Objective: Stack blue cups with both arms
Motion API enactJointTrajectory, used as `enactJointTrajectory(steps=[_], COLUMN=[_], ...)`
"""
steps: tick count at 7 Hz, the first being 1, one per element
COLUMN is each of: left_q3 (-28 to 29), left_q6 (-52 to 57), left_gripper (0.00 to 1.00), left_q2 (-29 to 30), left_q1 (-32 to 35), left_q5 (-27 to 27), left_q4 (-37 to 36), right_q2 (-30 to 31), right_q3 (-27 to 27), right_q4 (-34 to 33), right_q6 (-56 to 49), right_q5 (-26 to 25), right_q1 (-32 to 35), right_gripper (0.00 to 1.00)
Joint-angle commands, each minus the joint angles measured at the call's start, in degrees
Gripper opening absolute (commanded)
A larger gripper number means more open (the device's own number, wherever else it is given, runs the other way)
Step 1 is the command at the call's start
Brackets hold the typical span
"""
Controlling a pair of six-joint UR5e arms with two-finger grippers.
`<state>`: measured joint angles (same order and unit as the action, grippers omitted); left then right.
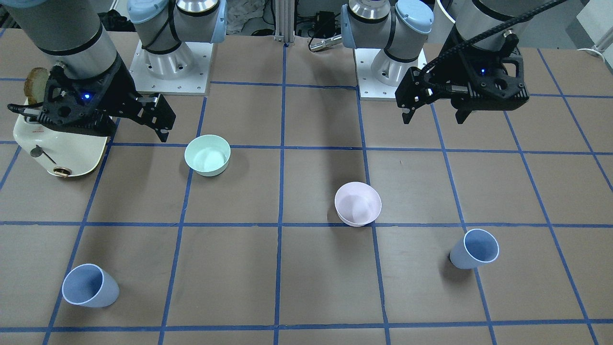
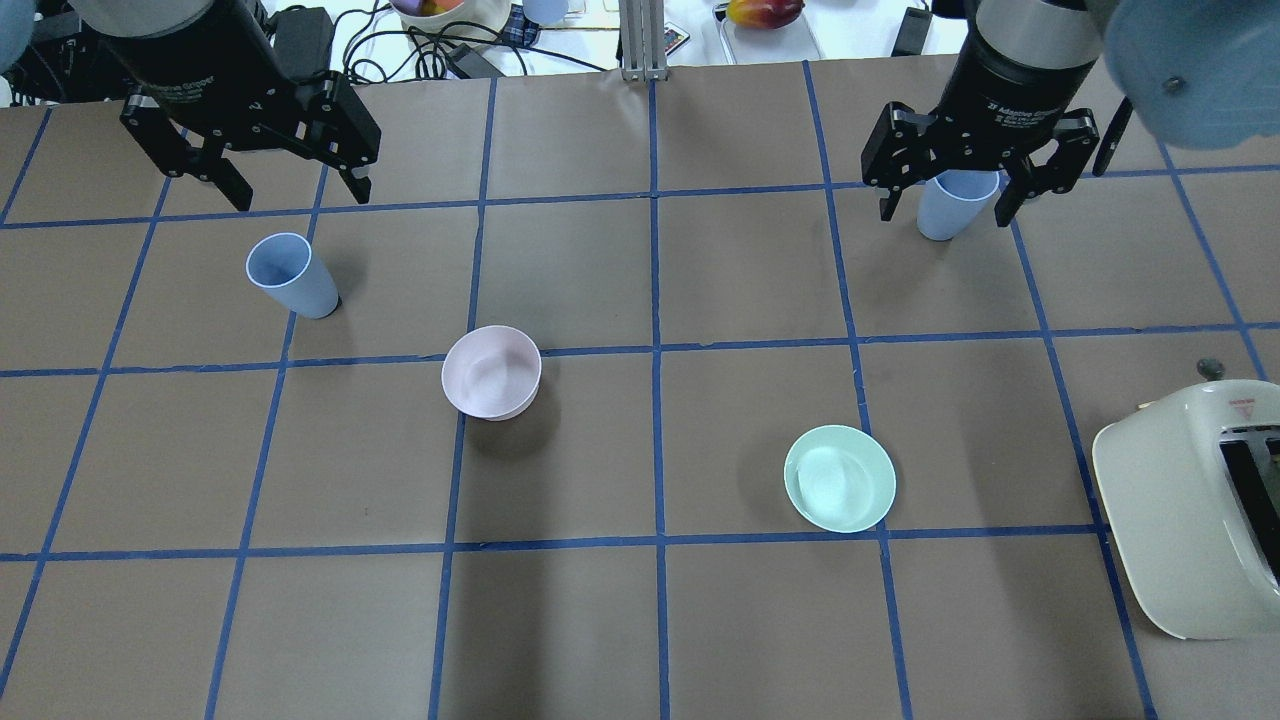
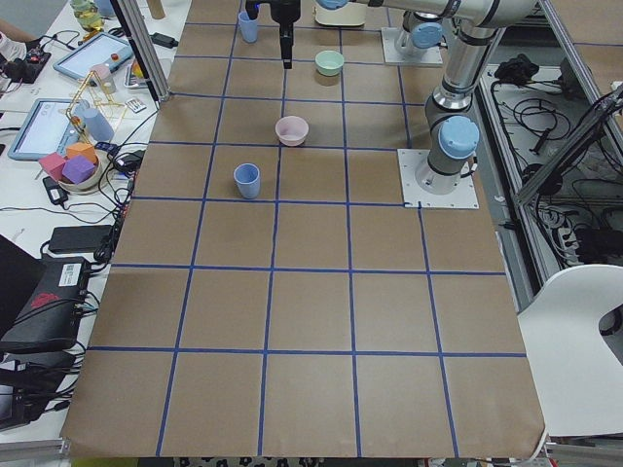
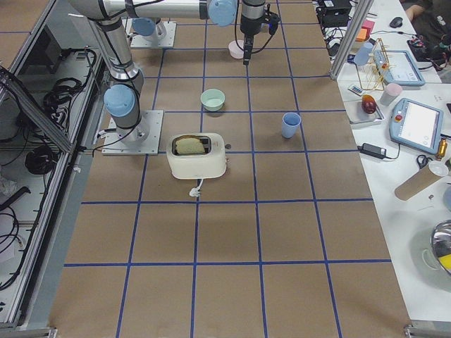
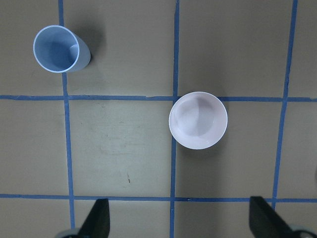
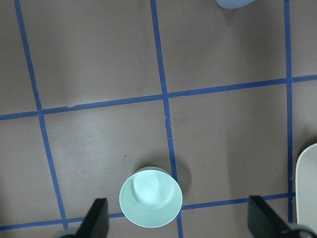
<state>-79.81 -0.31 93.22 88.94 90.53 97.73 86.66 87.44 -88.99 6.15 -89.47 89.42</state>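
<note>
Two light-blue cups stand upright on the table. One cup (image 1: 474, 249) (image 2: 292, 275) is on my left side and shows at the upper left of the left wrist view (image 5: 59, 48). The other cup (image 1: 91, 286) (image 2: 955, 205) is on my right side, with only its edge at the top of the right wrist view (image 6: 235, 3). My left gripper (image 1: 434, 117) (image 2: 300, 196) is open and empty, high above the table and apart from its cup. My right gripper (image 1: 160, 122) (image 2: 944, 214) is open and empty, also high; the overhead view only lines the cup up between its fingers.
A pale pink bowl (image 1: 358, 203) (image 2: 492, 372) (image 5: 198, 120) sits mid-table. A mint-green bowl (image 1: 208, 154) (image 2: 840, 478) (image 6: 150, 197) sits nearer my right arm. A cream toaster (image 1: 57, 148) (image 2: 1190, 510) holding toast stands below my right gripper's wrist. Blue tape lines grid the brown table.
</note>
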Motion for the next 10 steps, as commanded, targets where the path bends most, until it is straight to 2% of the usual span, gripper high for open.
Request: enactJointTrajectory(steps=[1, 3, 5, 6, 7, 9, 10], left_q3=[-0.3, 0.1, -1.2, -3.5, -4.1, -4.9, -5.1], left_q6=[0.0, 0.7, 0.6, 0.7, 1.3, 3.6, 3.6], left_gripper=[1.00, 1.00, 1.00, 1.00, 1.00, 1.00, 1.00], left_q2=[0.0, 0.6, 6.0, 12.5, 17.1, 23.0, 24.1], left_q1=[0.0, -0.2, -0.9, -1.7, -3.7, -10.9, -12.0], left_q5=[-0.1, 0.1, 0.8, 2.0, 3.1, 3.8, 3.9], left_q4=[-1.1, -1.9, -5.6, -17.5, -23.3, -23.6, -23.4], right_q2=[0.0, 0.0, -0.2, -0.2, -0.2, -0.6, -1.6], right_q3=[0.2, 0.1, 0.4, 0.4, 0.1, -0.4, -0.5], right_q4=[0.0, 0.0, 0.0, -0.4, -0.6, -2.4, -7.9], right_q6=[-0.1, -0.1, -0.6, -0.7, -0.8, -1.6, -3.8], right_q5=[-0.3, -0.4, -0.6, -0.5, -0.4, -0.4, -0.2], right_q1=[0.0, 0.0, 0.0, 0.0, -0.5, -1.4, -2.2], right_gripper=[1.00, 1.00, 1.00, 1.00, 1.00, 1.00, 1.00])
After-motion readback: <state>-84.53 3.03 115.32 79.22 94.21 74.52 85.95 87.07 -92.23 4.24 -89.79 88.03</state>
